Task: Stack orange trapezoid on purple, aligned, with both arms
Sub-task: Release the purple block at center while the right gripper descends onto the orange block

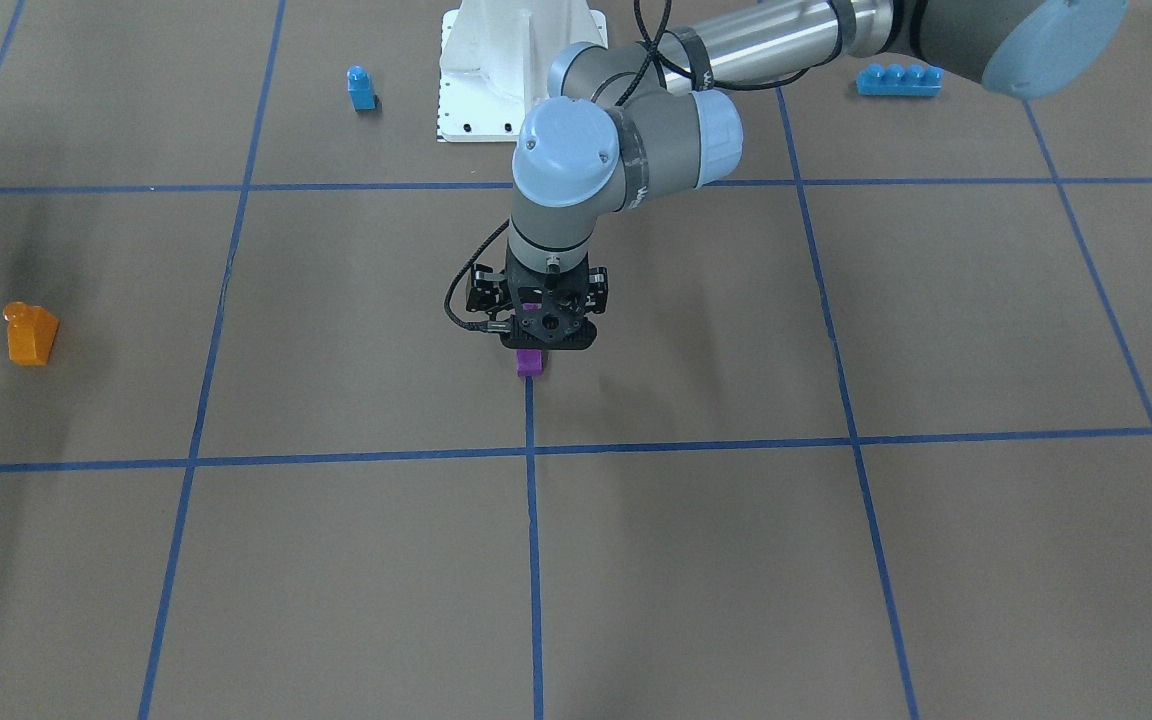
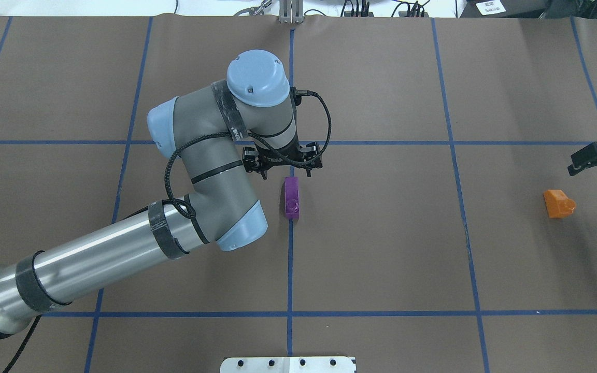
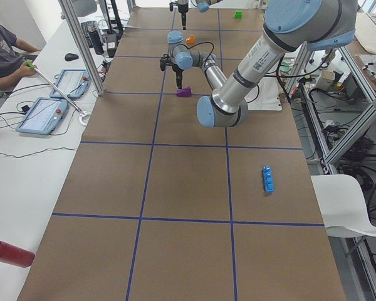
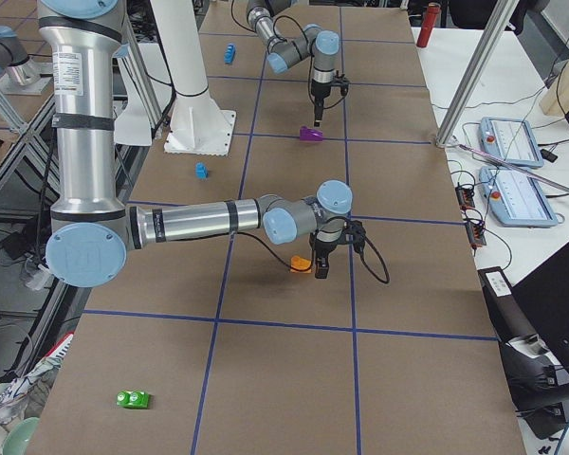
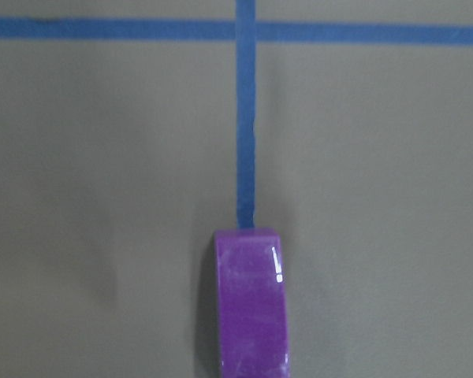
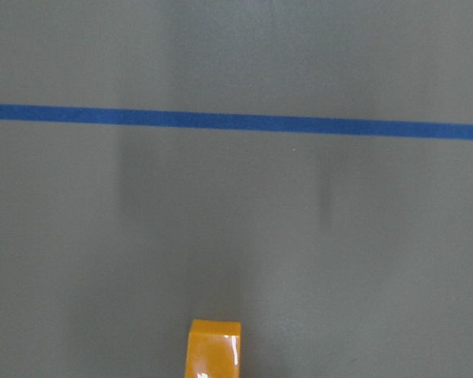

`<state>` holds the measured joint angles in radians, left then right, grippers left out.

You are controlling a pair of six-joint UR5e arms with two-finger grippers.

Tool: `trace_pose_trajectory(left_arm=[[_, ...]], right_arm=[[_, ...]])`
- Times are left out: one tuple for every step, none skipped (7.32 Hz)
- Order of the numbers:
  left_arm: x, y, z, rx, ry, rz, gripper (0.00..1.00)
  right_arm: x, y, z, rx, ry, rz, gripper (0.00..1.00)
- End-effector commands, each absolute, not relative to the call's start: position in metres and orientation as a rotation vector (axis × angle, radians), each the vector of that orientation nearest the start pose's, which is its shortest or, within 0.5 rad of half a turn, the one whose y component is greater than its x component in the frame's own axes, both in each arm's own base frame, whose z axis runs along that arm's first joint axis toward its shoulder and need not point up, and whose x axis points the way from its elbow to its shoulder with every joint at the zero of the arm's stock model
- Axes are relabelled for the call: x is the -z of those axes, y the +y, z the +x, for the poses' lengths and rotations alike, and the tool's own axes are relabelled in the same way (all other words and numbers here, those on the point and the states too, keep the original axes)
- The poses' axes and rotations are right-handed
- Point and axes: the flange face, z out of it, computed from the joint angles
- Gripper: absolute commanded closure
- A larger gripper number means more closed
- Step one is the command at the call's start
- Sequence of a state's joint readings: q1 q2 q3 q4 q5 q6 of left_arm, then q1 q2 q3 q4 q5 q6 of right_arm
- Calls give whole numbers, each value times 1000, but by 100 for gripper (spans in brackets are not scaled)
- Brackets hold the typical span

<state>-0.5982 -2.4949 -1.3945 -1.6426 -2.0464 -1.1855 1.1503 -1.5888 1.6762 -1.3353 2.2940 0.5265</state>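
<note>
Glossy purple block (image 2: 292, 197) astride central blue tape line (image 2: 290, 269); orange trapezoid (image 2: 558, 203) stud-up, well apart

A brown table (image 1: 336, 560) gridded with blue tape carries the white base mount (image 1: 496, 70). A purple block (image 2: 292, 197) sits straight out from the mount on a tape line. An orange trapezoid (image 1: 31, 333) lies well off to the mount's one side, with a small blue one-stud block (image 1: 361, 88) just beside the mount. A long blue four-stud brick (image 1: 898, 80) lies on the mount's other side.
</note>
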Motion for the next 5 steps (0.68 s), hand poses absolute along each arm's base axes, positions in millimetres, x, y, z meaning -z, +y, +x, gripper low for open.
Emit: trace_pose_trajectory(left_arm=[[-135, -509, 560, 22, 926, -1, 0], [-132, -506, 556, 25, 917, -6, 0], [-128, -505, 553, 27, 916, -6, 0], [-129, -505, 553, 27, 915, -7, 0], [-128, -504, 553, 26, 915, -6, 0]], right_arm=[[-600, -470, -184, 2, -747, -99, 0], [-607, -470, -190, 20, -744, -61, 0], [-623, -469, -193, 22, -742, -66, 0], [-629, -468, -197, 21, -745, -70, 0], [-628, -467, -199, 18, -747, -73, 0]])
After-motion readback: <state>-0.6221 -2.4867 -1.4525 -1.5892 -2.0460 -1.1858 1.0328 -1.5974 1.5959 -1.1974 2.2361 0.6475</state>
